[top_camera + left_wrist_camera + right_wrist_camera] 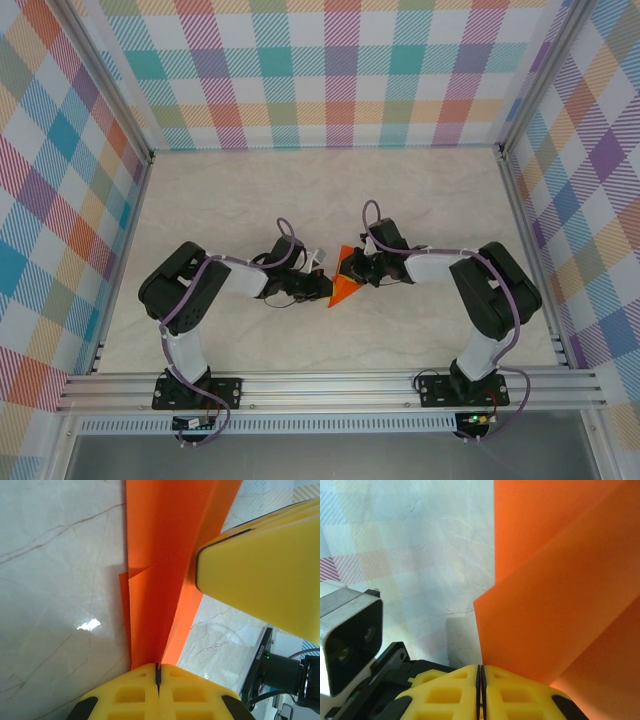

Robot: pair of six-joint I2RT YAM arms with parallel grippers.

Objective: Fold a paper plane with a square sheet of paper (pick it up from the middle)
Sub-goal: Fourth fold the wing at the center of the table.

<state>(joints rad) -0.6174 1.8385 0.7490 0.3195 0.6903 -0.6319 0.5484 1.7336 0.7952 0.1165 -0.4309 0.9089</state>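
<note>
Only the left gripper is clamped shut on the paper. The left gripper (157, 672) has its yellow jaws pressed together with no gap, and the orange paper (160, 550) rises out of the seam as a folded strip with a crease down its middle. A small corner of an under layer pokes out along its left edge. The right gripper (480, 675) is slightly open at another edge, where overlapping layers fan up and to the right.

From above, the two grippers face each other at the middle of the marble-patterned table (200, 190) with the paper between them, a narrow wedge with its point toward the arm bases. Whether the paper touches the tabletop cannot be told. Checked walls (340, 70) enclose the table on three sides.
</note>
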